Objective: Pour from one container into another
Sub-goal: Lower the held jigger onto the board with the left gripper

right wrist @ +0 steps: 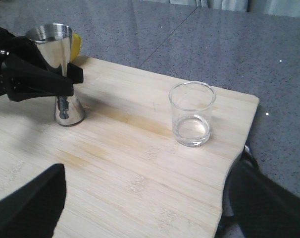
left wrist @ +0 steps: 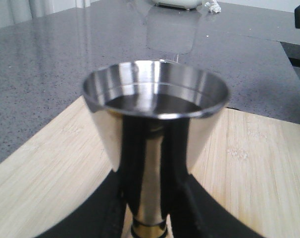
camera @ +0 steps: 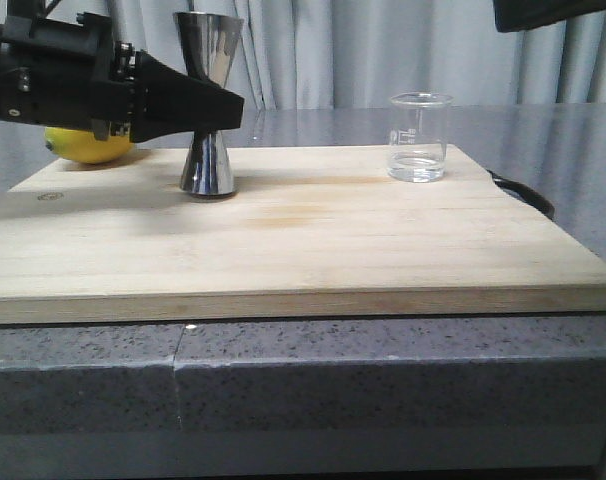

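Observation:
The steel jigger [camera: 208, 100] stands upright on the wooden board [camera: 333, 250], left of centre. My left gripper [camera: 221, 106] reaches in from the left and is shut on its narrow gold-tinted waist; in the left wrist view the black fingers [left wrist: 189, 203] hug both sides of the jigger [left wrist: 155, 99], whose top cup looks dark inside. The clear glass beaker [camera: 419, 138] stands alone at the board's back right with a little clear liquid at its bottom. My right gripper [right wrist: 147, 208] hovers open above the board, short of the beaker [right wrist: 191, 114], holding nothing.
A yellow lemon [camera: 88, 147] lies behind the left arm at the board's back left corner. A black handle [camera: 528, 195] sticks out past the board's right edge. Grey stone countertop [camera: 283, 370] surrounds the board; curtains hang behind.

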Motion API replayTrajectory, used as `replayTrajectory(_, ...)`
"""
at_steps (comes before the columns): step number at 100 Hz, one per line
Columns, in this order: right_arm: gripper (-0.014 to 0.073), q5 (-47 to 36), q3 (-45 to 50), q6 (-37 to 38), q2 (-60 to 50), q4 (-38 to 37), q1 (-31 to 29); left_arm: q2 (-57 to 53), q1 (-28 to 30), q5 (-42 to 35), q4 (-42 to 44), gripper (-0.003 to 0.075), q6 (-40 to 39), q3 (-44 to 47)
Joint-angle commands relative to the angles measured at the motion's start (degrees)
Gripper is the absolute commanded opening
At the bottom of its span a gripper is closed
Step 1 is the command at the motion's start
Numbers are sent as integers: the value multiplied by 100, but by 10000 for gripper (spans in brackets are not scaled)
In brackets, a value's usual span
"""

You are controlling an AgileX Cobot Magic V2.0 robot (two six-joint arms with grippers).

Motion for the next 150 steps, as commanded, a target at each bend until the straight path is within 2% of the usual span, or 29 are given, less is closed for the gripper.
replayTrajectory(1, 603, -386, -141, -67, -78, -34, -26, -216, -48, 708, -470, 154, 11, -173)
replayTrajectory(124, 603, -434, -141, -67, -78, -34, -26, -205, -48, 708, 88, 165, 11, -173)
replayTrajectory(131, 603, -434, -141, -67, -78, -34, -26, -205, -48, 708, 110, 193, 11, -173)
replayTrajectory(150, 603, -434, -141, -67, -78, -107, -26, -205, -48, 708, 122, 333, 11, -173)
